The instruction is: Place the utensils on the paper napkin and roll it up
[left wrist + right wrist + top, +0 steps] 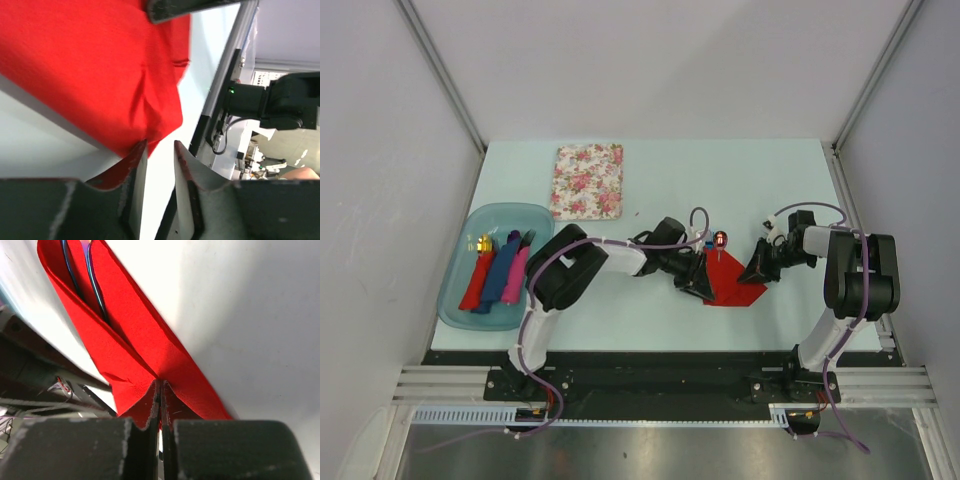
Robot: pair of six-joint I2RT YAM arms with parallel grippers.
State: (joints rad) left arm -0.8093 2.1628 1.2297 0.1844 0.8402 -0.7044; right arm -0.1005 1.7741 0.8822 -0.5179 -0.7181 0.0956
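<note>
The red paper napkin [732,287] lies on the table between my two grippers, partly folded over the utensils. The spoon's red-gold head [721,240] and the blue fork's tip [708,244] stick out of its far end. In the right wrist view two thin handles [95,287] run inside the napkin's fold [135,340]. My right gripper [160,384] [758,272] is shut on the napkin's right side. My left gripper [160,145] [698,284] is at the napkin's left corner [145,135], jaws slightly apart, with the napkin's edge at their tips.
A teal tray [460,270] at the left holds red, blue and pink napkin rolls, the red one with a gold tip. A floral pad [587,181] lies at the back. Grey walls close in the table on three sides.
</note>
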